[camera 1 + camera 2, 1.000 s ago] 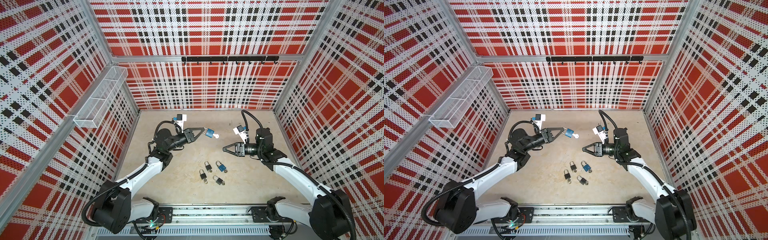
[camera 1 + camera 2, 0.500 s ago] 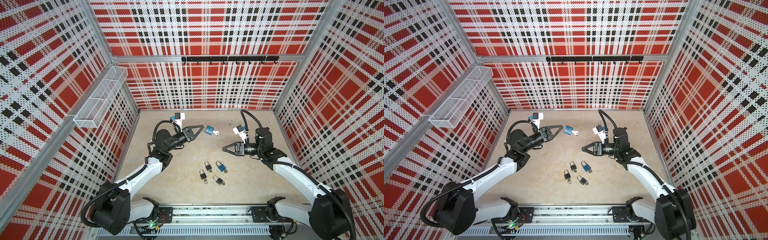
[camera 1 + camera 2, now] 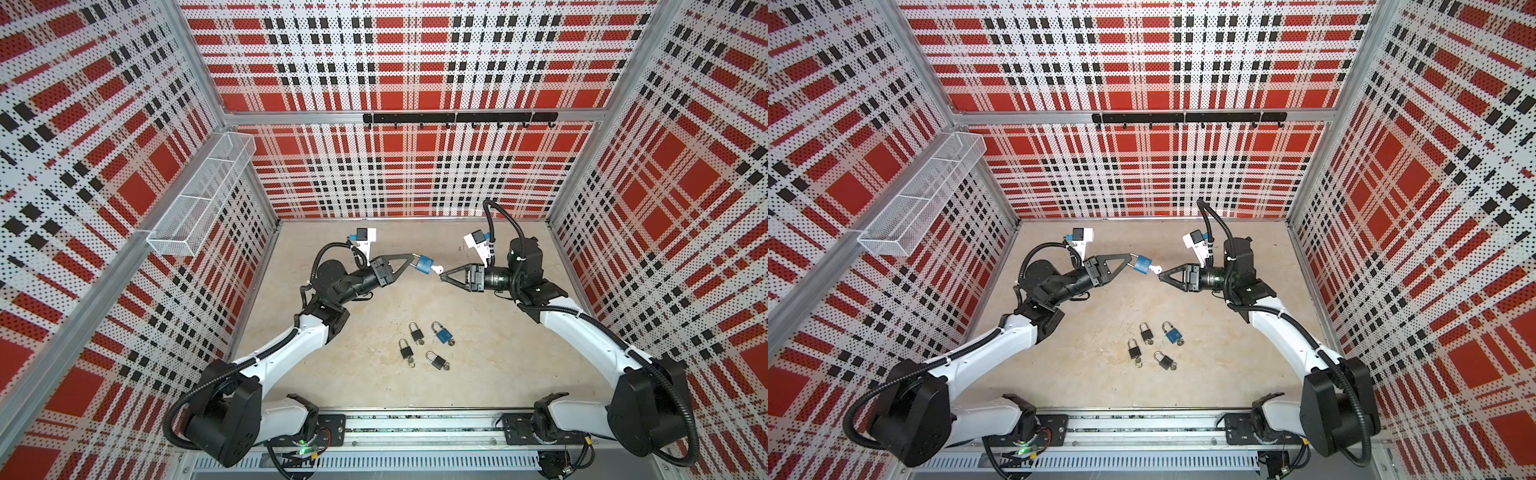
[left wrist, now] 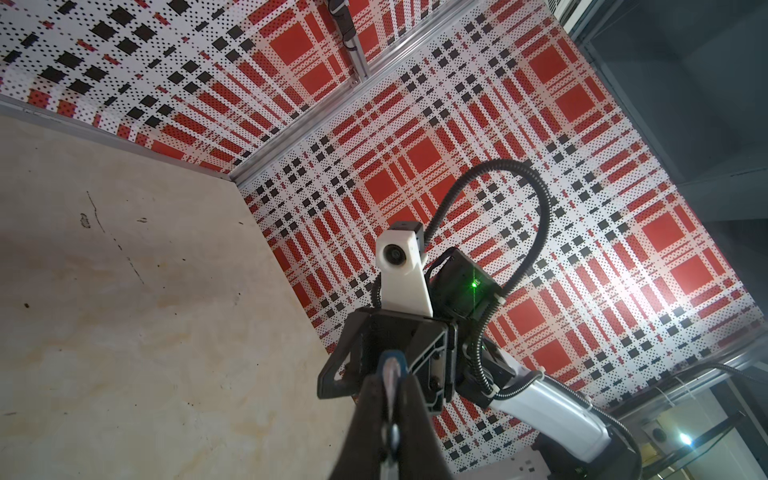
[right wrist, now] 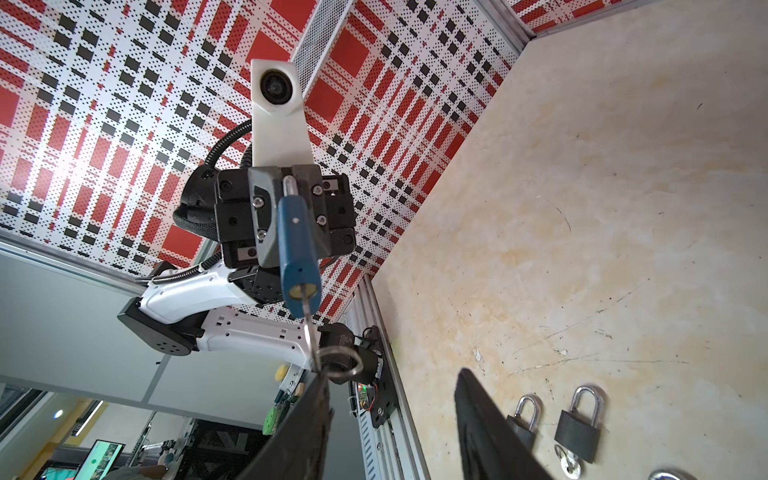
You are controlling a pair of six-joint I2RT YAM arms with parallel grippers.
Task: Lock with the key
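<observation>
A blue padlock (image 3: 424,264) (image 3: 1143,264) hangs in the air over the middle of the floor. My left gripper (image 3: 412,258) (image 3: 1130,258) (image 4: 390,399) is shut on its shackle. A silver key (image 3: 437,269) (image 5: 309,328) sticks out of the lock's underside (image 5: 297,245), with a key ring (image 5: 338,363) at its end. My right gripper (image 3: 444,275) (image 3: 1162,275) (image 5: 390,386) faces the lock from the right and is open. One of its fingertips (image 5: 320,378) is right at the key ring; the space between the fingers is empty.
Several small padlocks lie on the floor in front, black ones (image 3: 414,332) (image 3: 405,349) (image 3: 436,360) and a blue one (image 3: 442,333), each with a key. A wire basket (image 3: 199,199) hangs on the left wall. A black hook rail (image 3: 457,117) runs along the back wall.
My right gripper has opened wider and moved up to the key. The left gripper has shifted the padlock slightly to the right.
</observation>
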